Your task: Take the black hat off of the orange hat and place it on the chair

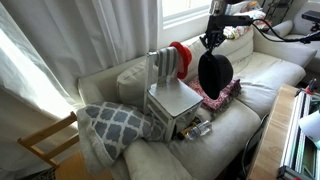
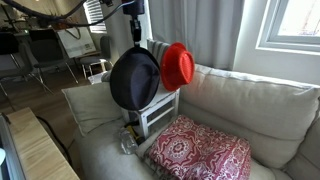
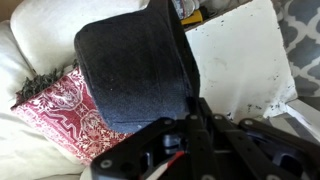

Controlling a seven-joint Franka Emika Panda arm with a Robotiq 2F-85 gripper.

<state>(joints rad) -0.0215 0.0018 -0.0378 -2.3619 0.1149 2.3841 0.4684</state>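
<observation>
The black hat (image 1: 214, 72) is off the orange hat (image 1: 180, 57) and hangs in the air from the gripper (image 1: 212, 44), which is clamped on its upper brim, to judge by the way the hat dangles straight down. So I'd say the lifting is done and the carry is the step in hand. The orange hat sits high on the back of the chair (image 1: 172, 98). The black one hangs just beside it, above the red cloth (image 1: 230, 96) on the couch (image 1: 280, 72) and not squarely over the seat. The next move, as I see it, calls for swinging the hat across over the flat seat, lowering it until it rests, and only then letting go. The seat looks barely wider than the hat, so a poorly centred drop could slide off onto the cushions. In an exterior view the black hat (image 2: 135, 78) and the orange hat (image 2: 178, 65) look almost edge to edge, which hides the gap to the seat. The wrist view misses the red hat entirely but shows the black hat (image 3: 135, 70) from above, with the pale seat of the chair (image 3: 245, 60) off to one side.
</observation>
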